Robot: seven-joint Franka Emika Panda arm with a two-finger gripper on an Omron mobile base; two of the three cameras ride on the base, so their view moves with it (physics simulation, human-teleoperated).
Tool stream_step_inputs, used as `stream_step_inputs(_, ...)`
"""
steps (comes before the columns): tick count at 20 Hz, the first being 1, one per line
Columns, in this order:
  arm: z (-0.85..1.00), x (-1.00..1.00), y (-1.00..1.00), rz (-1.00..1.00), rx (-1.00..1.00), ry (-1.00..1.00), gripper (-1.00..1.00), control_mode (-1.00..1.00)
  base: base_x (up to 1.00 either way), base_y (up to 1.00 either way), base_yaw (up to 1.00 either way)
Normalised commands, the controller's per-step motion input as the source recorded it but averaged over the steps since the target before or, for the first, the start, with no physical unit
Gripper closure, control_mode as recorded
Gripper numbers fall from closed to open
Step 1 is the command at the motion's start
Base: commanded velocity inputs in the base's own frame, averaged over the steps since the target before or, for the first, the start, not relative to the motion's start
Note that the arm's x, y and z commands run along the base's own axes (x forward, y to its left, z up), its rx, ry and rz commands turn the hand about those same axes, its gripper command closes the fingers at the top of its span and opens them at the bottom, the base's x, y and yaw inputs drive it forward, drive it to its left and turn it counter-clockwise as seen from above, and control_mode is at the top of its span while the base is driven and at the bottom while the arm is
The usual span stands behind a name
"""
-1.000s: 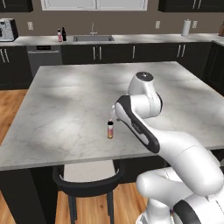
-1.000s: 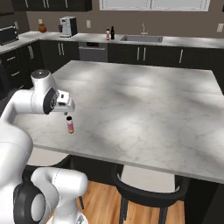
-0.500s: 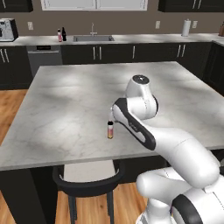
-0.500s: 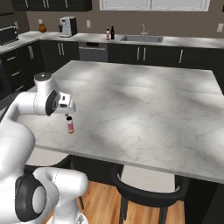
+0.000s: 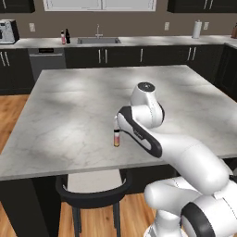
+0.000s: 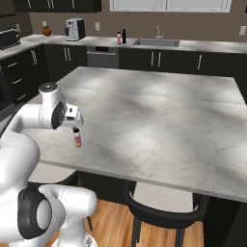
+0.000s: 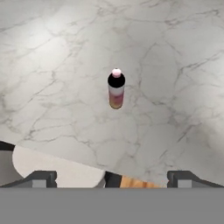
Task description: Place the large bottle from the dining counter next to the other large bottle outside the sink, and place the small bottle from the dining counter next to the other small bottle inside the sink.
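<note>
The small bottle (image 7: pixel 116 89) stands upright below and a little ahead of the gripper (image 7: pixel 112 179), near the dining counter (image 5: pixel 69 106) edge closest to the robot. It looks light, rigid and smooth, narrow and easy to tip; I judge the best hold is across its body at the pale band, under the dark cap. The fingers (image 7: pixel 40 178) are spread wide apart, empty, well clear of it. Far beyond, by the sink (image 5: pixel 98 40), stand the other large bottle (image 5: pixel 68 35) and a pink one beside it. Compared with half a second ago, the arm has swung slightly closer over the bottle, which has not moved.
</note>
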Motion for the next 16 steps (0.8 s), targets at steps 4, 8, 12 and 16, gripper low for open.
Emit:
stream_step_inputs(4, -0.1, 0.12, 0.01, 0.0, 0.0, 0.0, -1.0, -1.0, 0.0, 0.0, 0.0)
stream_step_inputs(8, -0.07, 0.18, 0.01, 0.0, 0.0, 0.0, -1.0, -1.0, 0.0, 0.0, 0.0)
stream_step_inputs(12, -0.06, 0.25, 0.0, 0.0, 0.0, 0.0, -1.0, -1.0, 0.0, 0.0, 0.0)
stream_step_inputs(16, -0.11, 0.19, 0.0, 0.0, 0.0, 0.0, -1.0, -1.0, 0.0, 0.0, 0.0)
